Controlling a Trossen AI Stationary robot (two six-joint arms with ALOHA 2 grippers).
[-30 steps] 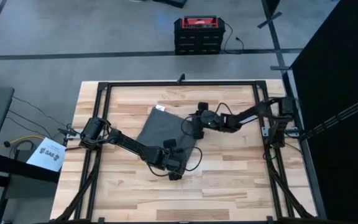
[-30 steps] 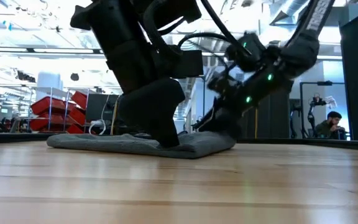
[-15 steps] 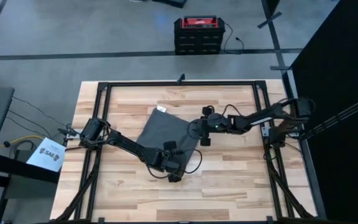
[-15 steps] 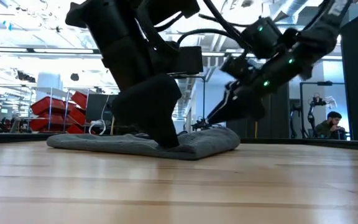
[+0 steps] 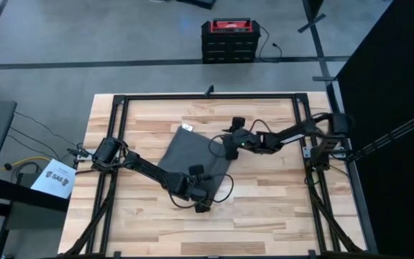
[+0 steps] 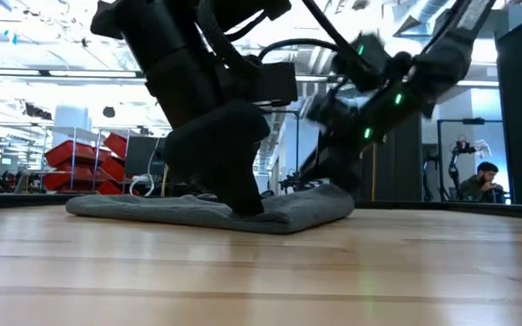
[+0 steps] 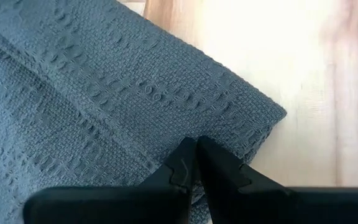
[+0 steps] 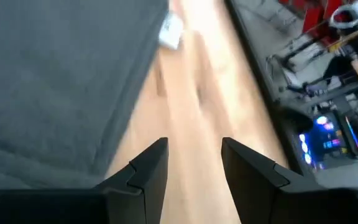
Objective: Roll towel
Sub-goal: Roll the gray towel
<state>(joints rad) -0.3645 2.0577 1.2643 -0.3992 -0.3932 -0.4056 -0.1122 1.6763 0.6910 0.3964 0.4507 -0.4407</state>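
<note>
High view showed the towel (image 5: 192, 152) lying flat near the tabletop (image 5: 264, 208) centre, its white tag (image 5: 186, 126) at the 11 o'clock corner. It looked soft, light and limp, likely to sag or bunch, so an edge or corner seemed the place to grip it. The left hand (image 5: 201, 188) sat at the towel's 5 o'clock corner, fingers pinched together on the cloth. The right hand (image 5: 225, 149) was at the 3 o'clock edge, fingers parted, holding nothing.

towel (image 7: 86, 93): matt woven cloth, ribbed | table (image 5: 264, 208): smooth pale wood
</note>
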